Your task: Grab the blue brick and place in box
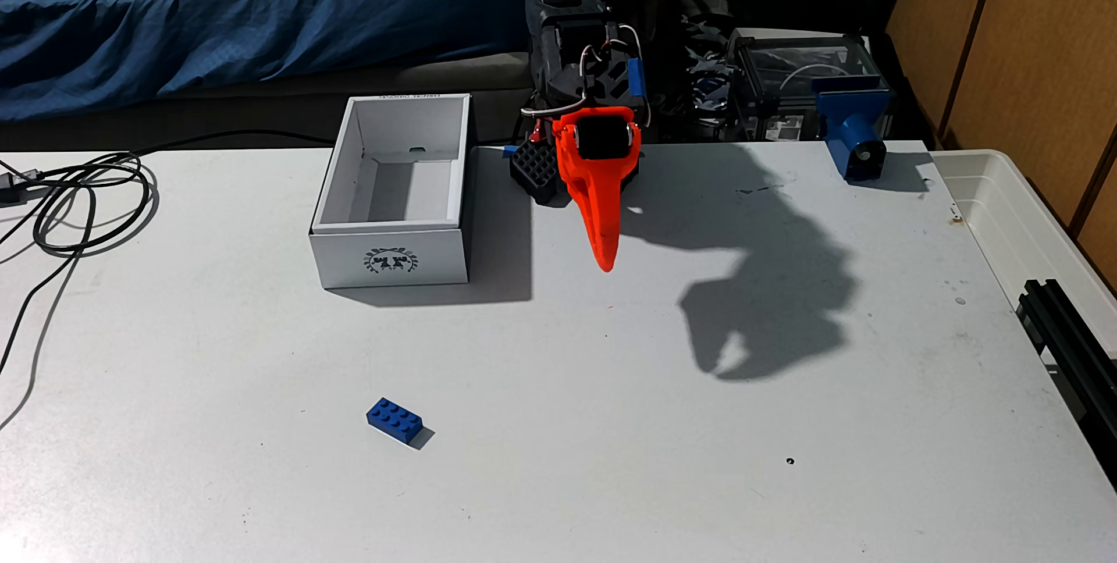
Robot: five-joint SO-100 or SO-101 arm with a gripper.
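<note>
Small bright-blue studded plastic brick (pixel 394 418) lies alone on the white tabletop (pixel 604 418), near the front.
Its long axis runs diagonally, upper-left to lower-right, studs up; the white cardboard box (pixel 391 258) stands well behind, and the orange gripper (pixel 605 264) hangs beside the box, seemingly closed and empty.

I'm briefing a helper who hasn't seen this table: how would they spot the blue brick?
On the white table, find the open white box with the dark wreath emblem. The blue brick lies alone nearer the camera, studs up. It is far smaller than the blue printed block at the far edge.
</note>
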